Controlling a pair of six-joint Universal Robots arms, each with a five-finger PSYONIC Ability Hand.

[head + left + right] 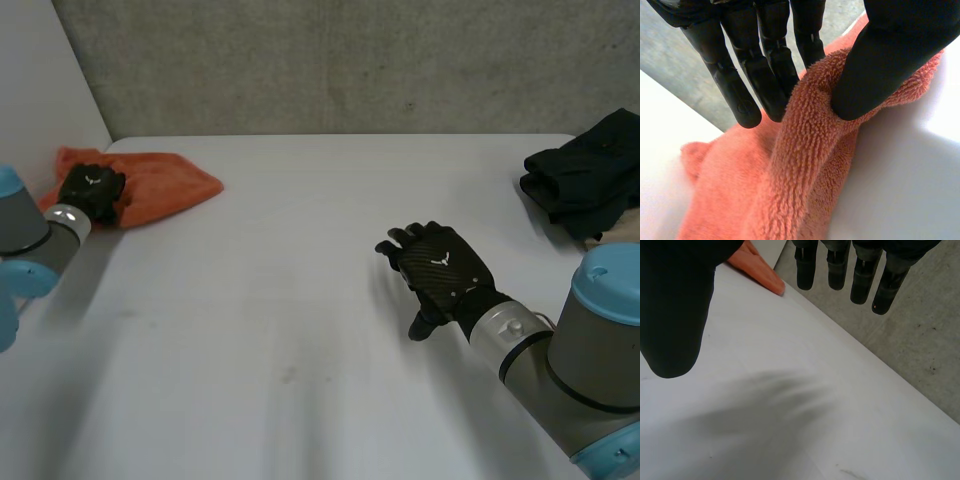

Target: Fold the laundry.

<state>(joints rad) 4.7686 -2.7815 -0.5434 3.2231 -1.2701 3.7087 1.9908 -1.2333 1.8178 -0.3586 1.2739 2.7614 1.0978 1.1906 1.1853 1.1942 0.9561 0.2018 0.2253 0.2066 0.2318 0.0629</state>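
**Head view log: one towel gripped at the left, right hand free**

Head view count: one orange towel (165, 185), one heap of dark clothing (590, 175), two hands. I cannot tell how many garments make up the heap. A pale patch (622, 232) shows just under its near edge, and I cannot tell what it is.

Entry for the left hand (92, 190): it sits on the end of the towel nearest its own arm. In my left wrist view the thumb (880, 75) squeezes a raised ridge of terry against the fingers (740, 95), so I log it as grasping the towel. The rest of the towel lies bunched on the table (300, 330), spreading away from the hand along the back edge below the concrete wall (350, 60).

Entry for the right hand (440, 265): palm down over the table, released, with the fingers straight and the thumb held apart. My right wrist view shows one tip of the towel far beyond its fingertips, at the table's rim.

Room: a wide stretch of white table separates the two hands. The dark heap lies beyond the right hand on its outer side, near the table's far corner and apart from the hand.
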